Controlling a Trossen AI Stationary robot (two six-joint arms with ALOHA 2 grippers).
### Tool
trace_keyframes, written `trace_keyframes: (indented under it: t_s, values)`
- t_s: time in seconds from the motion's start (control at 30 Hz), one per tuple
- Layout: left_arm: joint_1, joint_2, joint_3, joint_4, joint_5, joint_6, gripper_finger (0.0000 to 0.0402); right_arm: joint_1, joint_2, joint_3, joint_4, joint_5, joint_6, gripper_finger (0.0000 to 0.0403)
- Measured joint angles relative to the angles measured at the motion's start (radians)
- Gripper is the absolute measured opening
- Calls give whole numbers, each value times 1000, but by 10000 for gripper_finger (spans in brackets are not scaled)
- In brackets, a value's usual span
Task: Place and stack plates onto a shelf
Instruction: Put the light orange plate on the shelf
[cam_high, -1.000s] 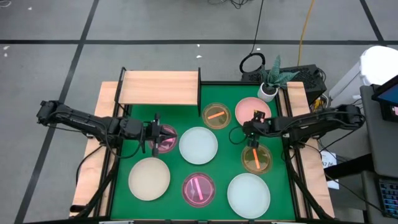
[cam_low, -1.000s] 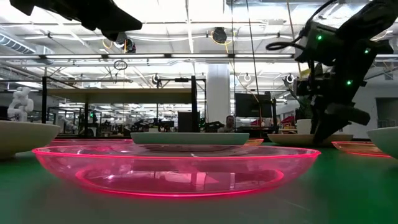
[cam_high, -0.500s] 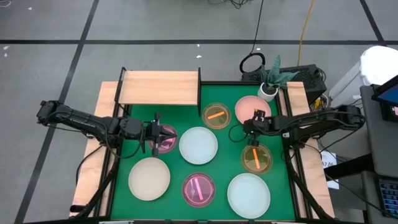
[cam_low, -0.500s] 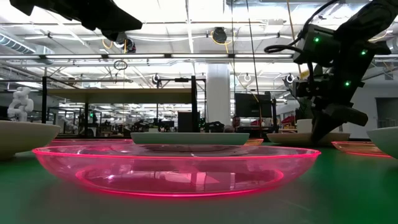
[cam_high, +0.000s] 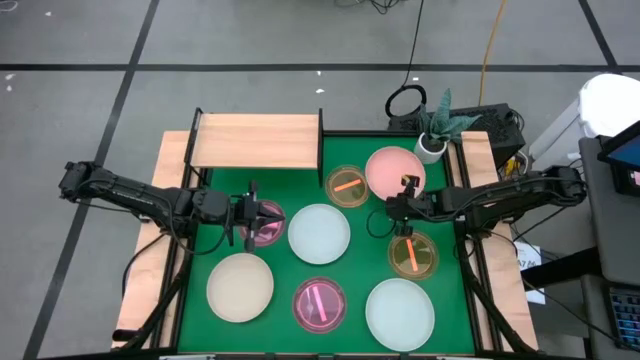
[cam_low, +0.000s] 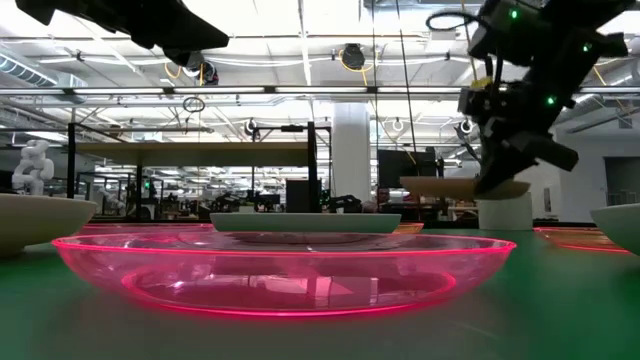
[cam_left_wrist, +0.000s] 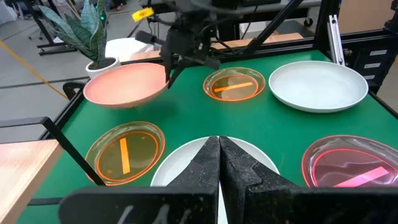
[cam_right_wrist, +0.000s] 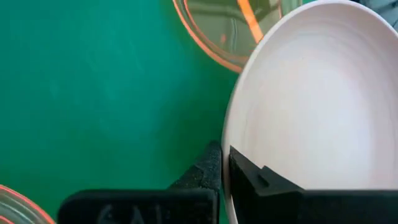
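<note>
My right gripper (cam_high: 405, 192) is shut on the pink plate (cam_high: 388, 168), which hangs above the table's far right part; it also shows in the low view (cam_low: 450, 186) and the left wrist view (cam_left_wrist: 124, 87). My left gripper (cam_high: 270, 222) is shut and empty, above a small magenta plate (cam_high: 262, 232) left of centre. The light-wood shelf (cam_high: 255, 140) stands at the far left with nothing on it. On the green table lie two amber plates (cam_high: 347, 186) (cam_high: 412, 255), two mint-white plates (cam_high: 319, 233) (cam_high: 400, 313), a cream plate (cam_high: 240, 287) and another magenta plate (cam_high: 319, 305). My right gripper pinches the pink plate's rim (cam_right_wrist: 225, 163) on the plate's near right side, one finger inside the plate and one under it. The fingers come slanting from the table's right. The plate is lifted clear of the table, about level, and reaches away from the fingers toward the far left.
A small white plant pot (cam_high: 432, 145) stands in the table's far right corner, close to the lifted plate. Wooden strips (cam_high: 150, 260) run along both table sides. Bare green shows between the plates and in front of the shelf (cam_high: 250, 190).
My right gripper has gone up and a little toward the far left, now shut on the pink plate. The plate, which lay on the table, is now lifted clear and roughly level.
</note>
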Motion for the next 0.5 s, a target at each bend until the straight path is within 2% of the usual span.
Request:
trace_keyframes:
  t_s: [0.27,0.5]
  values:
    - [0,0,0,0,0,2,1,73,0,114,-23,71,-53,1]
    - [0,0,0,0,-1,27,1,86,2,234,-24,127,-125,0]
